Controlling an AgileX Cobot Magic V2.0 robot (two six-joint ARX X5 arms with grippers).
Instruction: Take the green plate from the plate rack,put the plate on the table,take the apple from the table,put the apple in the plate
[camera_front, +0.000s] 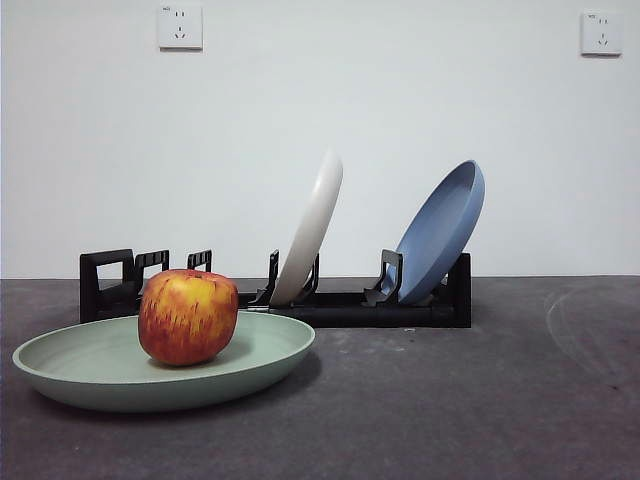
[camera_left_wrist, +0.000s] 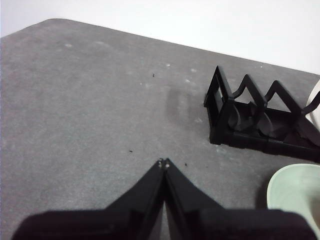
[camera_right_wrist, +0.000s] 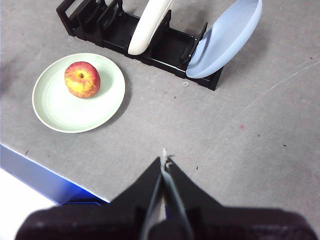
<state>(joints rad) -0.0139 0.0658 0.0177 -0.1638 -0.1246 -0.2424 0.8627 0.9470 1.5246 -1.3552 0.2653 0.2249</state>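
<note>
- both pincers hang clear of the work: the left pincer (camera_left_wrist: 163, 163) has its jaws pressed together on nothing, above bare surface (camera_left_wrist: 90, 110) beside the rack's handle end; the right pincer (camera_right_wrist: 165, 160) is likewise closed and empty, high over the surface and well apart from the plates.
- at the left in the front view, the green plate (camera_front: 80, 365) lies flat on the surface, in front of the plate rack (camera_front: 105, 280).
- the apple (camera_front: 187, 315) sits inside the green plate, a little off its middle, upright with its stem dimple up in the right wrist view.
- further right, the rack holds a cream-white plate (camera_front: 312, 232) and a blue plate (camera_front: 440, 232), both leaning in their slots.
- judging by this layout, every step of the task looks finished; the last placing is done.
- the next move calls for nothing more than keeping both arms away from the plate.
</note>
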